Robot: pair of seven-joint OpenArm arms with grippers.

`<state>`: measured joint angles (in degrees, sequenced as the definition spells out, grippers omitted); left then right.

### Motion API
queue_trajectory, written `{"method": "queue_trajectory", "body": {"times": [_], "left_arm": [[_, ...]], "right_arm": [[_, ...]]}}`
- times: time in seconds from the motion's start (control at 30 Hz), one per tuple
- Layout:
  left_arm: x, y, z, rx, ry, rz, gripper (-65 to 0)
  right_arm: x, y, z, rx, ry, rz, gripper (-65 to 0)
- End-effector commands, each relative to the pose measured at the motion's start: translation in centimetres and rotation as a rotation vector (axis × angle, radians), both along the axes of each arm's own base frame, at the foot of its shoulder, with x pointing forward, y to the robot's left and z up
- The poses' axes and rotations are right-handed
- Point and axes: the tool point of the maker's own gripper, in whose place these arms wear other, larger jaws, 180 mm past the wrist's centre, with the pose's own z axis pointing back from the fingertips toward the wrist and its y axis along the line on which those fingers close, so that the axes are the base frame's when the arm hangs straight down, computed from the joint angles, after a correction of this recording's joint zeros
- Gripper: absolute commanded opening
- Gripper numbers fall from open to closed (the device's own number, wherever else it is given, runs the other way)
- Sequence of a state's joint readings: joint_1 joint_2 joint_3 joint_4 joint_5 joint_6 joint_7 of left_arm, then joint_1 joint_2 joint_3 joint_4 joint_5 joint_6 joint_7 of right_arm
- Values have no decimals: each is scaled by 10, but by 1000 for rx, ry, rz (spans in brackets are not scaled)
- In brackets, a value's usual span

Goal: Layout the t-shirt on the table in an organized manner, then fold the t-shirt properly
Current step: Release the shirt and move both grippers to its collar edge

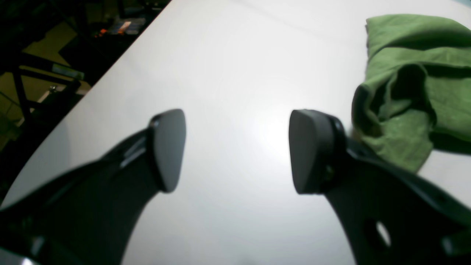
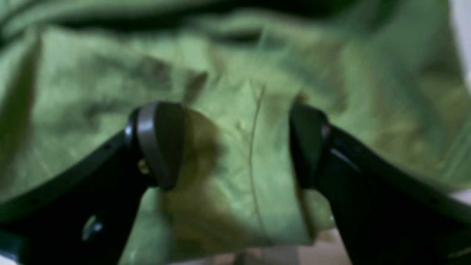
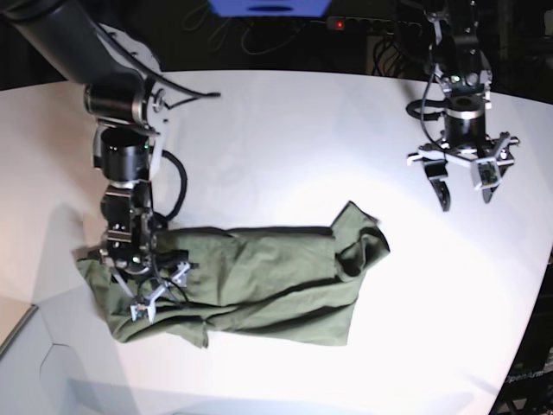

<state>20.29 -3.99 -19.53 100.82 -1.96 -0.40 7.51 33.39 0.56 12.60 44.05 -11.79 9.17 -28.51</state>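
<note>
1. While the t-shirt (image 3: 251, 281) lies in a long bunched heap on the table (image 3: 285, 147), both arms are near it in different ways.
2. Seen from the base view, the green shirt stretches from about 9 o'clock to just past the middle, low on the white table.
3. It has many folds and wrinkles, and one end curls up in a lump at about 3 o'clock of the heap.
4. The right gripper (image 3: 155, 290) sits over the shirt's 9 o'clock end, pointing down.
5. In the right wrist view, its two fingers (image 2: 162, 143) stand wide apart, with green cloth lying between them and under them.
6. Those fingers do not squeeze the cloth; a seam line runs down the gap.
7. The left gripper (image 3: 464, 186) hangs above bare table at about 2 o'clock, well apart from the shirt.
8. In the left wrist view, its pads (image 1: 167, 149) are spread wide and nothing is between them.
9. That view shows the shirt's curled end (image 1: 404, 95) off at 2 o'clock.
</note>
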Motion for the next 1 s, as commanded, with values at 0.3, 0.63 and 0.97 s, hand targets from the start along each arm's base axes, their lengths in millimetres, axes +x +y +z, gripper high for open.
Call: {"method": "queue_trajectory", "body": {"times": [0.3,0.63,0.97], "left_arm": [[2,5,6,17,-27,2,-224],[-1,7,-8,9,9,10,-224],[30,-34,7,-26,-55,-91,-223]], "right_arm": [[-1,3,2,1,-30,4,-590],[-26,-1,65,-52,-227,-33,-650],[-66,14,62,-87,-205,8,-650]]}}
